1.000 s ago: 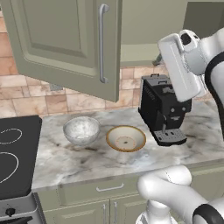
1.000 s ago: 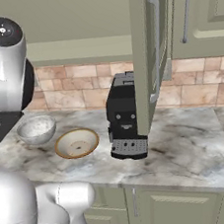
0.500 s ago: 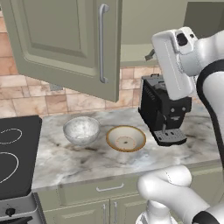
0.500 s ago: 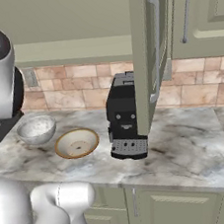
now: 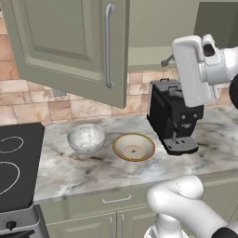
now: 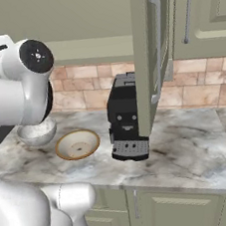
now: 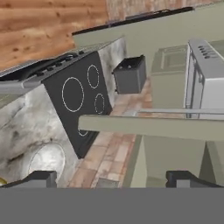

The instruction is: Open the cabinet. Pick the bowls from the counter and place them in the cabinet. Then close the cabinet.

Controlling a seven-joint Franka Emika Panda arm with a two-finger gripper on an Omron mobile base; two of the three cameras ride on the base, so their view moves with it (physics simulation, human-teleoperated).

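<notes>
Moved: white arm swung right and down.
Gripper: fingertips spread, empty.
Risk: clipping black coffee machine descending toward speckled grey-white bowl.

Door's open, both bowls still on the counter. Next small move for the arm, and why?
Probably swing down toward the grey bowl. The cabinet door already stands open, while that bowl and the tan bowl sit untouched on the counter. In the hand view the gripper is up high, fingertips wide apart and holding nothing, with the grey bowl already low in its sight.
</notes>
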